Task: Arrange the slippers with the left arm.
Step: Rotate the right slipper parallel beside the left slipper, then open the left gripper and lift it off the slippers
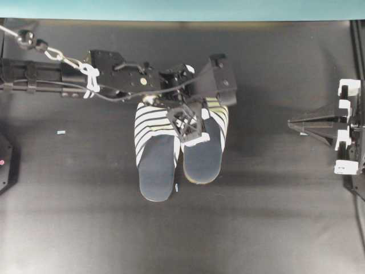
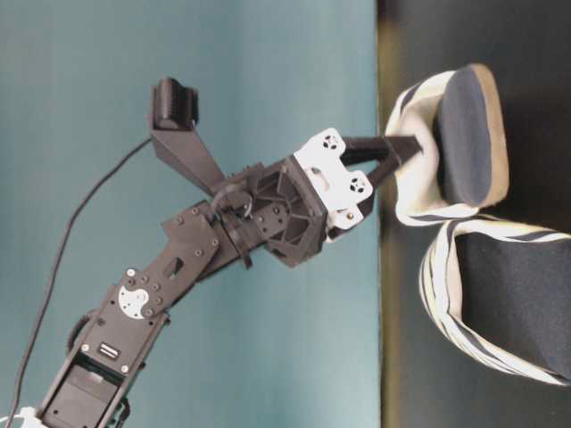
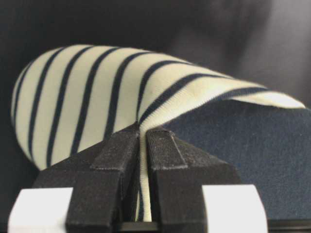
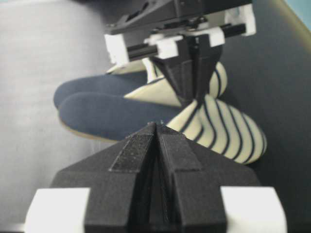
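Two slippers with cream and dark striped toe covers and navy insoles are side by side mid-table, toes to the back: one on the left (image 1: 155,157), one on the right (image 1: 206,153), held just above the table. My left gripper (image 1: 191,132) is shut on the opening edge of the right slipper's striped toe cover; the left wrist view shows the fabric (image 3: 97,97) pinched between the fingertips of the left gripper (image 3: 143,130). The table-level view shows the left gripper (image 2: 409,147) on the far slipper (image 2: 464,134), with the other slipper (image 2: 508,303) nearer. My right gripper (image 1: 292,124) is shut and empty at the right, well away from the slippers (image 4: 228,131).
A teal wall (image 1: 182,8) runs along the back edge of the dark table. A small pale scrap (image 1: 61,132) lies at the left, another (image 1: 177,187) by the slippers' heels. A dark device (image 1: 4,162) sits at the left edge.
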`<state>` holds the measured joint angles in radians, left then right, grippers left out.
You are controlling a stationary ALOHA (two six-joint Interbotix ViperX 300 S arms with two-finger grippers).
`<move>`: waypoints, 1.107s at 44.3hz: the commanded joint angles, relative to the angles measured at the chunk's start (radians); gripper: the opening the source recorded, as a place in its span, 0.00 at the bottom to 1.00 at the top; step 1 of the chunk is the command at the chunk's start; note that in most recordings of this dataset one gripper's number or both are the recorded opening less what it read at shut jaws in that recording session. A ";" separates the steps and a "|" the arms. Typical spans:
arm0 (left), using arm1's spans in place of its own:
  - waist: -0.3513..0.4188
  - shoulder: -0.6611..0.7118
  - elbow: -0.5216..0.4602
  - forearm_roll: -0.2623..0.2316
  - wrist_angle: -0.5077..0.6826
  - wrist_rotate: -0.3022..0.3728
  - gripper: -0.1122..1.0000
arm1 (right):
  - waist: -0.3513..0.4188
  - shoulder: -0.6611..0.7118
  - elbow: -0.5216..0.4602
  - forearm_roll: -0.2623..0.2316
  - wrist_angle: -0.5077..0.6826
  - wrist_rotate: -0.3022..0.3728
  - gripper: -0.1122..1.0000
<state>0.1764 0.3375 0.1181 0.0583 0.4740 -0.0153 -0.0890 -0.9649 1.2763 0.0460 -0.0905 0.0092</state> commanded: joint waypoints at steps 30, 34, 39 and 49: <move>-0.025 -0.009 -0.018 0.000 0.012 0.014 0.11 | 0.012 0.005 -0.008 0.002 -0.015 0.008 0.10; -0.025 -0.009 -0.020 0.000 0.011 0.014 0.12 | 0.012 0.005 -0.008 0.002 -0.017 0.008 0.10; -0.025 -0.009 -0.020 0.002 0.009 0.012 0.17 | 0.014 0.006 -0.006 0.002 -0.017 0.008 0.10; -0.026 -0.029 -0.014 0.000 0.009 0.011 0.72 | 0.014 0.006 -0.006 0.002 -0.017 0.008 0.10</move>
<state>0.1534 0.3375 0.1166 0.0583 0.4878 -0.0031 -0.0890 -0.9649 1.2763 0.0460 -0.0982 0.0092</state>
